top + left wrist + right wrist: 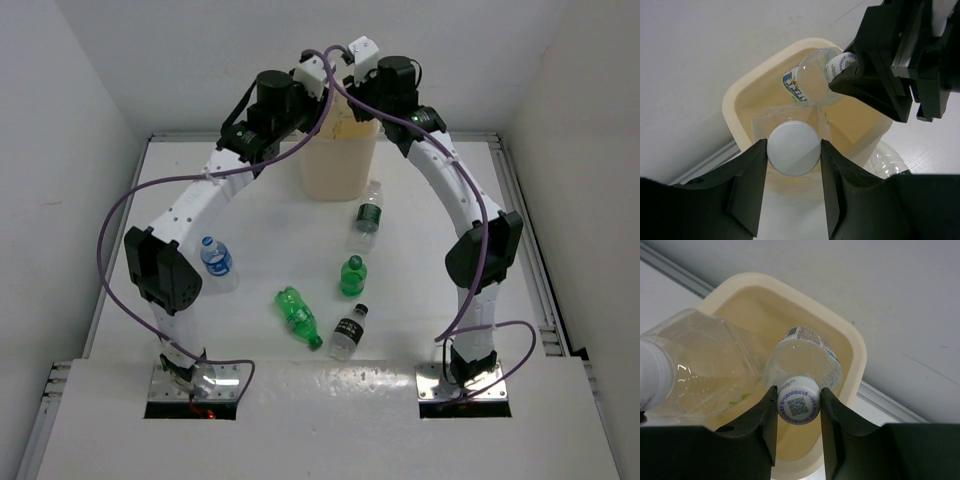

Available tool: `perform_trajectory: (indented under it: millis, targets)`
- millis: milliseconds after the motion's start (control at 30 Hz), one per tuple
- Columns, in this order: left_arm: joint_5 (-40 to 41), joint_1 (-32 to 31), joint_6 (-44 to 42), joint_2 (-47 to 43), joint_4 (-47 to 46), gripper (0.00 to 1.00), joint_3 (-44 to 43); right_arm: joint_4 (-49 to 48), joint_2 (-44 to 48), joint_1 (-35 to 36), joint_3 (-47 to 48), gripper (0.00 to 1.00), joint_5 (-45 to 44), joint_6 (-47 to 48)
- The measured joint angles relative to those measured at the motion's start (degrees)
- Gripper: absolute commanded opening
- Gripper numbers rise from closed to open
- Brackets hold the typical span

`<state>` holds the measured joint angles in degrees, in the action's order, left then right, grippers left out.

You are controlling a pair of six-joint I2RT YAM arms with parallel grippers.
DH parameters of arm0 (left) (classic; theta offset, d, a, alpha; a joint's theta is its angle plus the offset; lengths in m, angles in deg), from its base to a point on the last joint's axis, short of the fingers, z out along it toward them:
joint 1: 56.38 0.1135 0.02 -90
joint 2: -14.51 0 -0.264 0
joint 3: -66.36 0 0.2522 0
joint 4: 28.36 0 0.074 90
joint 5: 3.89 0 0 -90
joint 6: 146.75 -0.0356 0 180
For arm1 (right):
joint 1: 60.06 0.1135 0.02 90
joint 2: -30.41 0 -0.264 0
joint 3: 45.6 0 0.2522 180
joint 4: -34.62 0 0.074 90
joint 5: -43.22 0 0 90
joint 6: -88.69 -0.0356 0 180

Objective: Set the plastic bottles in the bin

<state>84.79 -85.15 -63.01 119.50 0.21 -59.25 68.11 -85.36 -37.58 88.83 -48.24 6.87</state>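
Note:
The cream bin (pixel 340 172) stands at the back middle of the table. My left gripper (pixel 793 146) is shut on the white cap of a wide clear bottle (pixel 790 122) and holds it on its side over the bin's (pixel 735 102) opening. My right gripper (pixel 798 391) is shut on the QR-printed cap of a clear blue-labelled bottle (pixel 805 357), which hangs over the bin (pixel 856 357) beside the wide bottle (pixel 700 370). On the table lie a blue-labelled clear bottle (pixel 216 258), two green bottles (pixel 298 315) (pixel 353 275), and two dark-labelled clear bottles (pixel 348 333) (pixel 368 215).
The table has raised rails along its left, right and back edges, and white walls close in on three sides. Both arms arch over the table and meet above the bin. Purple cables loop beside each arm.

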Motion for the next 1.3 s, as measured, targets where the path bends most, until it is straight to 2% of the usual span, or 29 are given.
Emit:
perform_trajectory:
  millis: [33,67,100,167,267,300,367,400,533,633,867,967,1100,1200,1300]
  targets:
    - [0.61,-0.11,-0.26,0.02,-0.33,0.06,0.28,0.13,-0.35,0.09,0.24,0.27,-0.24,0.04]
    - [1.11,-0.2,-0.42,0.02,-0.66,0.25,0.39,0.44,-0.42,0.13,0.22,0.37,-0.48,0.07]
    - [1.38,-0.28,-0.55,0.02,-1.03,0.37,0.39,0.72,-0.42,0.17,0.09,0.59,-0.57,-0.04]
    - [2.03,-0.44,-0.59,0.02,-1.81,0.6,0.39,0.9,-0.42,0.2,0.07,0.77,-0.5,-0.44]
    - [1.99,-0.02,0.2,0.02,-2.84,0.68,0.28,1.36,-0.42,0.2,0.85,0.81,-0.17,-2.34]
    - [1.51,0.22,0.76,0.07,-3.08,0.78,-0.07,1.77,-0.42,0.2,1.68,0.82,0.0,-3.3]
    - [0.72,0.96,1.62,0.26,-3.39,0.83,-1.68,1.84,-0.44,0.17,3.85,0.82,0.26,-5.25]
    - [0.22,1.55,2.12,0.55,-3.3,0.9,-3.28,1.57,-0.24,0.17,4.92,0.82,0.48,-5.92]
    - [-1.55,3.61,3.78,0.74,-3.41,0.9,-9.81,0.94,3.32,0.0,5.27,0.79,2.08,-7.98]
    - [-4.46,5.38,4.76,-1.86,-3.32,0.87,-9.64,2.03,9.38,-0.74,1.55,0.75,3.91,-8.87]
    - [-23.63,6.88,3.8,-20.17,0.74,0.79,14.99,7.41,34.21,-8.28,-23.56,0.72,13.27,-8.31]
    - [-29.94,2.23,2.14,-26.05,3.17,0.79,25.79,11.65,41.27,-10.86,-35.58,0.72,17.0,-7.19]
    - [-34.49,-6.62,0.48,-26.93,6.51,0.82,34.88,18.4,44.98,-13.51,-48.74,0.73,19.82,-5.79]
    - [-34.32,-12.63,-0.63,-25.44,9.05,0.83,38.42,22.8,45.97,-16.09,-54.21,0.75,20.9,-5.11]
    - [-31.56,-16.65,-0.87,-23.02,9.51,0.83,38.56,25.68,46.86,-19.21,-55.6,0.75,21.29,-5.4]
